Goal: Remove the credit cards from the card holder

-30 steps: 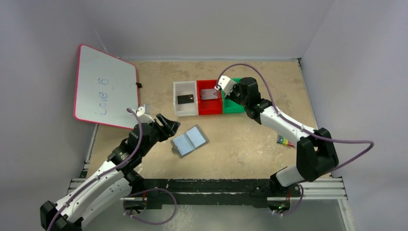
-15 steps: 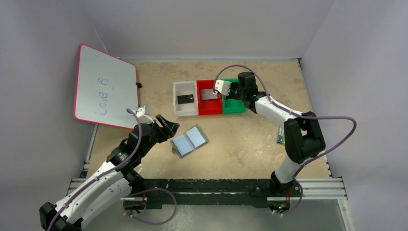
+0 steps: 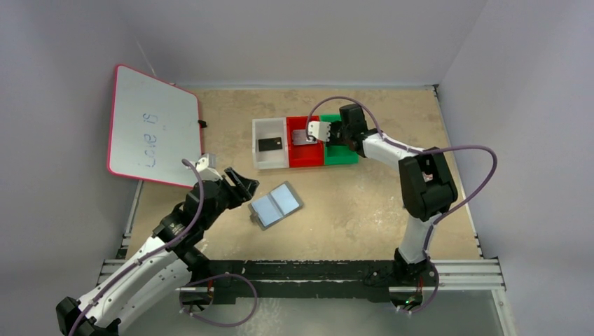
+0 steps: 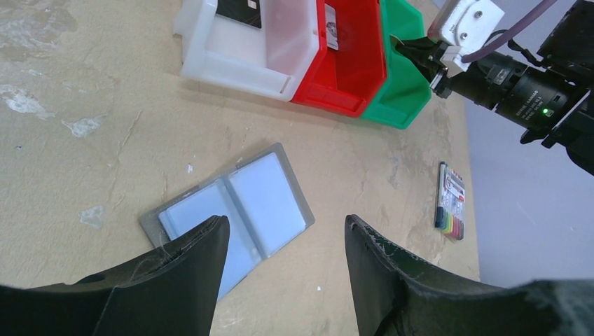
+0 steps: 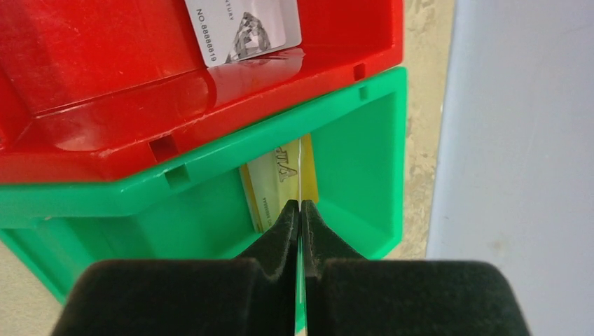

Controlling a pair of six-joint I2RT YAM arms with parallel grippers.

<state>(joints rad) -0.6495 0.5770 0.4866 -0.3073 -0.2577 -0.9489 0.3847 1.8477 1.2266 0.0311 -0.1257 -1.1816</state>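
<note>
Black left end effector (image 4: 286, 231) hangs released near the open grey card holder (image 4: 245, 199) on the worktop (image 4: 105, 105); beyond, the clenched right end effector (image 5: 300, 210), tips at the gold card (image 5: 270, 185) inside the green tray (image 5: 364, 175), should lower and open, releasing the card it holds.

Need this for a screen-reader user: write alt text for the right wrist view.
The right gripper has its black fingers closed on a thin pale edge, apparently that of a card held above the gold card marked VIP, inside a green tray. A red tray sits against it beyond, holding a silvery card.
</note>
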